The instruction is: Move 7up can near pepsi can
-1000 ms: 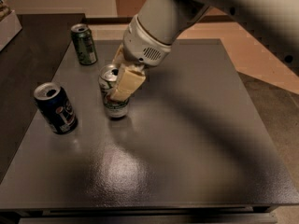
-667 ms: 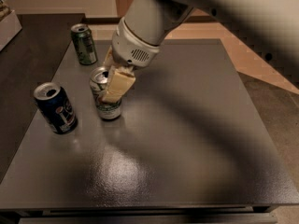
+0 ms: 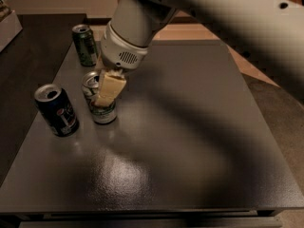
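The 7up can (image 3: pixel 100 110), white-silver with green lettering, stands upright on the dark table (image 3: pixel 190 127) at left centre. My gripper (image 3: pixel 105 91) comes down from the upper right and is opening around the 7up can, its cream fingers (image 3: pixel 110 87) around the can's upper part. The pepsi can (image 3: pixel 56 110), dark blue with a silver top, stands upright a short gap to the left of the 7up can, near the table's left edge.
An all-green can (image 3: pixel 85 44) stands upright at the far left of the table, behind the 7up can. My large arm (image 3: pixel 213 13) crosses the upper right of the view. A dark surface lies beyond the table's left edge.
My gripper has carried the 7up can to the left, toward the pepsi can. The gap between the two cans has shrunk. The pepsi can and green can have not moved.
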{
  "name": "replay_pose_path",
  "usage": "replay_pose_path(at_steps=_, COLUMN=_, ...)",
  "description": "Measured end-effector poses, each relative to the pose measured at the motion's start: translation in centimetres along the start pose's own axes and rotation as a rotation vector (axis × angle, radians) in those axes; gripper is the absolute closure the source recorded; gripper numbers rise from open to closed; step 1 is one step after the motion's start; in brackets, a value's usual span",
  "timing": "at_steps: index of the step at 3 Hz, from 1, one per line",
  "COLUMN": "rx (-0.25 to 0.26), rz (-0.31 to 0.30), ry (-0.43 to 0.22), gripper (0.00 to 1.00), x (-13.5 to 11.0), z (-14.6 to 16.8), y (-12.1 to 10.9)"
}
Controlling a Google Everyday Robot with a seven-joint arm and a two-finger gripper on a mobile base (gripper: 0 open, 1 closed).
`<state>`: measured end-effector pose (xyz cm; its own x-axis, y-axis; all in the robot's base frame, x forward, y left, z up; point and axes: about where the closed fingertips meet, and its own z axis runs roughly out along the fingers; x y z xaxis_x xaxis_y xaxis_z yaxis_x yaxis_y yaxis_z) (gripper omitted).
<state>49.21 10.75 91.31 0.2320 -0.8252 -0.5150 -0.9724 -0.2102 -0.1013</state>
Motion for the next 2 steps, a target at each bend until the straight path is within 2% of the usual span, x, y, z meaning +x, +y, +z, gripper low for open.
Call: replay_pose_path(at_steps=2, rx=-0.007, rz=-0.014, ry=-0.017, gripper=0.12, x=-0.24, z=0.57, y=0.12)
